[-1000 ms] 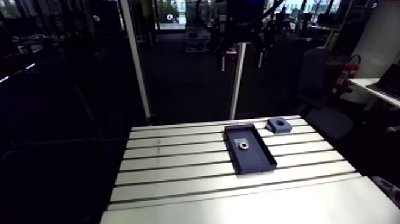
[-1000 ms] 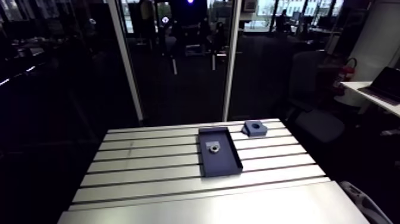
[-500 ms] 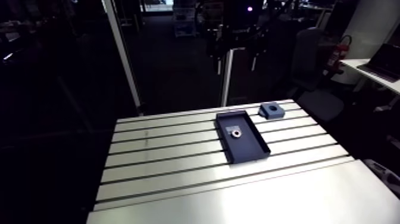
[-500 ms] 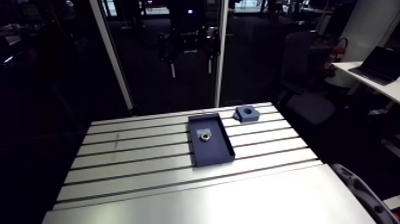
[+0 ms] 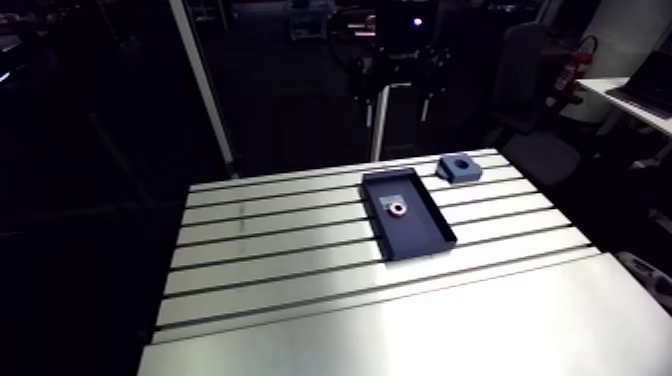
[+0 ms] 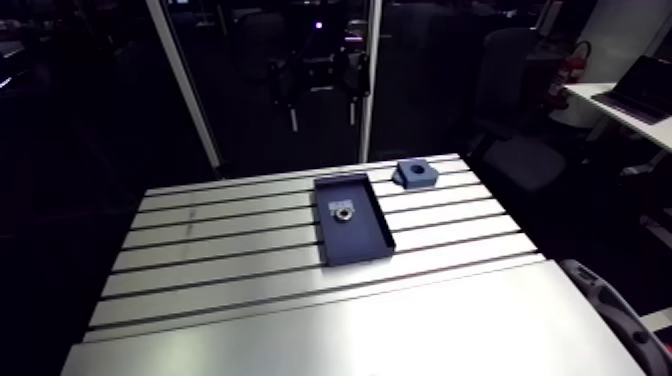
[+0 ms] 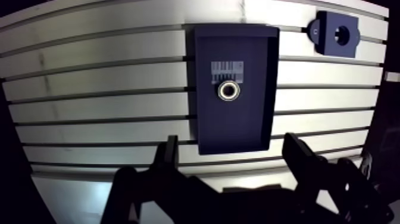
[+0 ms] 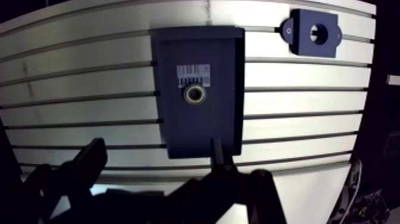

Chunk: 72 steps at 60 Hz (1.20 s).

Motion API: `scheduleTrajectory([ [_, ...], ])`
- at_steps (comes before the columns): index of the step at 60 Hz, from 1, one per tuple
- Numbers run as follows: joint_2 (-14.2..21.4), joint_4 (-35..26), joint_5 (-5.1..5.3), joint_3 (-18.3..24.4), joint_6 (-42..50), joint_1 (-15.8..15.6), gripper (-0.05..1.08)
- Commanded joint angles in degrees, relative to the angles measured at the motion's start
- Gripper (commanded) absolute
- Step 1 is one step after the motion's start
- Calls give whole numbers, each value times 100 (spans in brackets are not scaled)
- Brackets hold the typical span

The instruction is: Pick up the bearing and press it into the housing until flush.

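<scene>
1. On the slotted aluminium surface point(image 7: 107, 77) a dark rectangular tray point(image 7: 269, 101) lies across the slots. The bearing point(image 7: 227, 90) rests flat on the tray floor, bore up, just beside a barcode label point(image 7: 228, 68). The low walls probably serve to stop the ring from wandering and to give it a known place.
2. Seen from the hand, the housing point(image 7: 337, 34) is at about two o'clock from the bearing. It stands on the surface near the tray's far corner but apart from it. Its round bore faces up and is empty, which suits a straight push from above.
3. High over the tray's near end hangs the hand point(image 7: 232, 142), released, its two fingers spread wide with nothing between them. The bearing lies at twelve o'clock ahead of it, well apart.
4. I judge the task to be at its start — the approach to the pick, with nothing grasped yet.
5. The next move likely calls for shifting ahead and descending until the fingers straddle the ring. The bearing sits clear of the tray walls, so the fingers should have room.
6. The ring is low and flat, so a shallow grip could tilt it — and a tilted bearing may jam at the bore's mouth and fail to seat flush.
</scene>
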State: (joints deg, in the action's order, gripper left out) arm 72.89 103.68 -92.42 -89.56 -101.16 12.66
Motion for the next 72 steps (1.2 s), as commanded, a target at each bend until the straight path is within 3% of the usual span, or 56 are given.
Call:
scheduleTrajectory([
  [1,-45,286,-1,-344,-74,107,14],
  [16,-43,703,18,-763,-325,372,20],
  [34,-115,1189,26,-1081,-510,455,25],
  [56,-409,1457,44,-1156,-608,519,26],
  [72,-559,1498,114,-1234,-603,492,26],
])
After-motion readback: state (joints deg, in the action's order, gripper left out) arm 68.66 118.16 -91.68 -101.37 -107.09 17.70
